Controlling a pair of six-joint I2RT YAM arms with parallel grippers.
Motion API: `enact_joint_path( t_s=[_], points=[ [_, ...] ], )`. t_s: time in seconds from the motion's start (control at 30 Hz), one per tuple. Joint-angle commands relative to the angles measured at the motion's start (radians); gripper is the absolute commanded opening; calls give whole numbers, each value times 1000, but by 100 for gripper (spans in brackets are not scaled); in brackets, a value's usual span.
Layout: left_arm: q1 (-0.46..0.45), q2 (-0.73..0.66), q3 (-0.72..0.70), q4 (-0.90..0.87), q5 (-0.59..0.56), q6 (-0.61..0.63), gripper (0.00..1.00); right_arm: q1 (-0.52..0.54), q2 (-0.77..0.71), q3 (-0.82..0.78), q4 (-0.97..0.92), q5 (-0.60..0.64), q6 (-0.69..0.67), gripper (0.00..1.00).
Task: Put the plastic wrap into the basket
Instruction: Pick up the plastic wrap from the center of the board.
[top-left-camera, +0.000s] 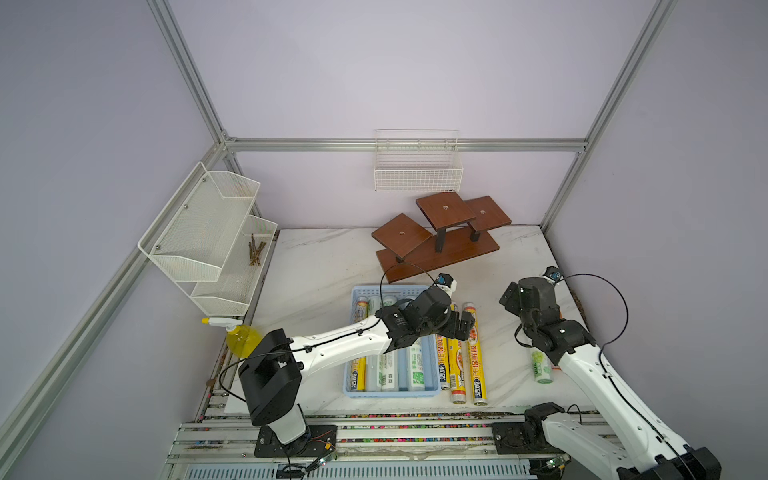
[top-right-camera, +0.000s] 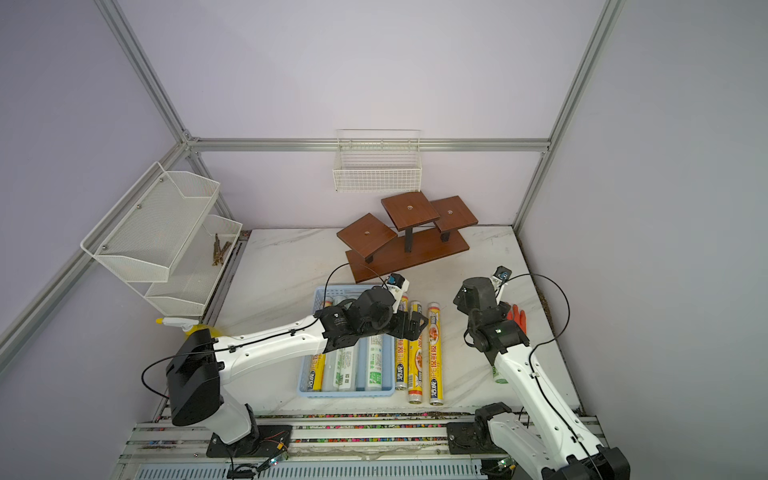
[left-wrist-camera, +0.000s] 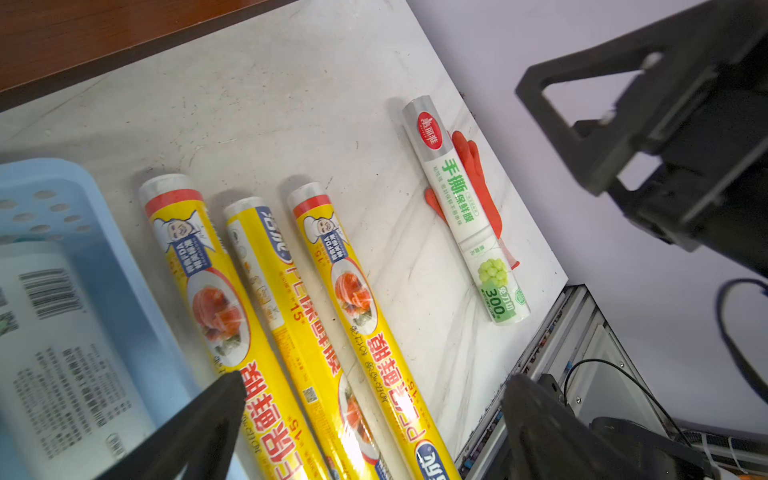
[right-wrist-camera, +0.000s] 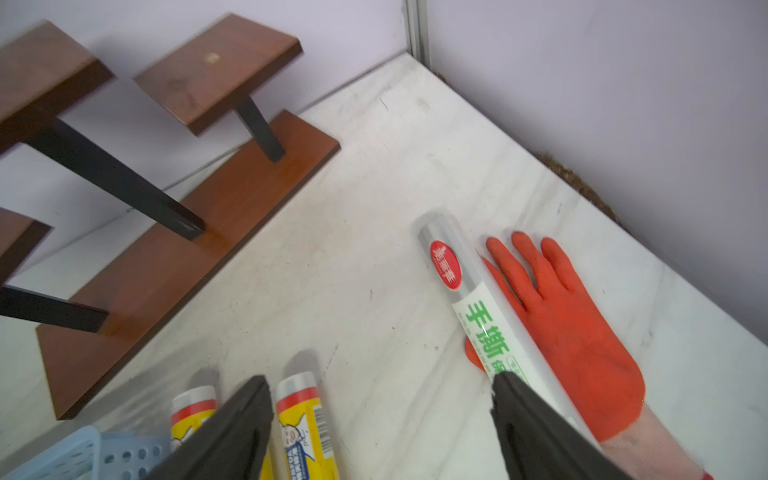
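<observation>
the basket (top-left-camera: 390, 393) lies flat near the front middle of the table (top-left-camera: 324, 266). four plastic wrap rolls lie lengthwise inside it: one yellow roll (top-left-camera: 358, 370) against the left wall and three whitish rolls (top-left-camera: 415, 368) next to it. the left arm (top-left-camera: 345, 345) crosses above the basket and hides the middle stretch of every roll inside. in the left wrist view the label of the one roll shown in the basket is blurred.

three more yellow rolls (left-wrist-camera: 299, 316) lie on the table just beside the basket's right wall, parallel to it. in both top views some of them are partly covered by the left gripper (top-left-camera: 464, 326). the left gripper (left-wrist-camera: 376, 378) hovers over these rolls with its fingers spread wide and grasps nothing.

a single whitish roll (left-wrist-camera: 465, 208) with green print lies well to the right, resting across the red glove (right-wrist-camera: 573, 332). in a top view the right arm (top-left-camera: 582, 365) hides most of it; only its near end (top-left-camera: 542, 372) shows.

the right gripper (right-wrist-camera: 380, 378) is released, jaws wide apart, nothing between them. one finger (right-wrist-camera: 532, 424) overlaps the whitish roll in the right wrist view; contact cannot be determined. in both top views a right finger shows to the left of the wrist.
</observation>
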Motion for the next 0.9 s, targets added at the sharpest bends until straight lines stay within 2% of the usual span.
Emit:
enact_joint_path(
  t_s=[0.0,0.13,0.23,0.5,0.6,0.7,0.87],
  points=[
    [-22,47,89,-61,-14,37,100,-160,27,-30,-4,-199,25,87],
    [-42,116,164,-107,-28,38,100,-360,63,-39,-16,-378,53,87],
    [-46,162,214,-125,-29,32,100,-419,93,-29,-25,-422,37,87],
    [-79,274,358,-158,-38,-18,100,-444,203,21,-91,-269,19,87],
    [-92,316,402,-157,-18,-21,100,-446,244,21,-83,-280,7,86],
    [-101,342,430,-158,-7,-21,100,-446,293,23,-63,-352,-23,84],
    [-104,351,430,-158,-1,-18,100,-444,357,10,-45,-362,-28,84]
  ],
)
